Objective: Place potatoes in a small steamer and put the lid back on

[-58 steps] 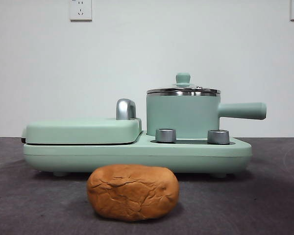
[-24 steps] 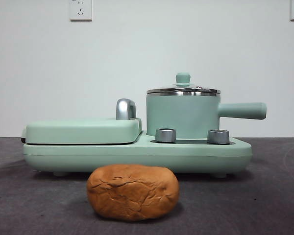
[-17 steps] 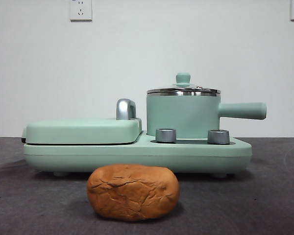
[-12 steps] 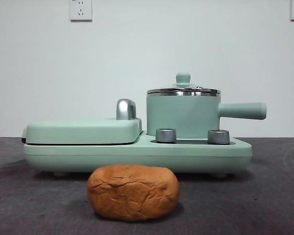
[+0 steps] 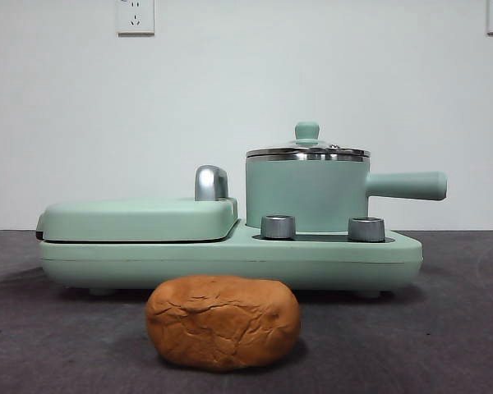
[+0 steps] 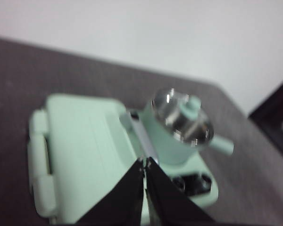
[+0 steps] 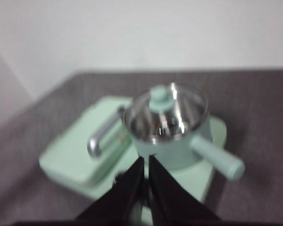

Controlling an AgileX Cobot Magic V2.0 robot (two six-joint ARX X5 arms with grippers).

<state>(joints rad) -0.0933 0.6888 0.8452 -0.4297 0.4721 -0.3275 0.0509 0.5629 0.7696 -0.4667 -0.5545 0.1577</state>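
Dark worktop (image 5: 444,345), both grippers (image 6: 145,162) (image 7: 145,161) closed, empty; we first lift lid (image 5: 307,151) by knob, potatoes (image 5: 223,322) at steamer's (image 5: 306,195) 7 o'clock.

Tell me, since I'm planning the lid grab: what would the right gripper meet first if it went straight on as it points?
Probably the wall behind the small steamer: the shut right gripper points nearly level, over the lid, though depth is unclear.

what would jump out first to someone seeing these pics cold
The orange-brown, cracked potato lies alone on the dark table, nearest the front camera. Behind it, the small mint-green steamer stands on the cooker base, its glass lid on and its handle pointing sideways. Both claws, left and right, are shut above the cooker.
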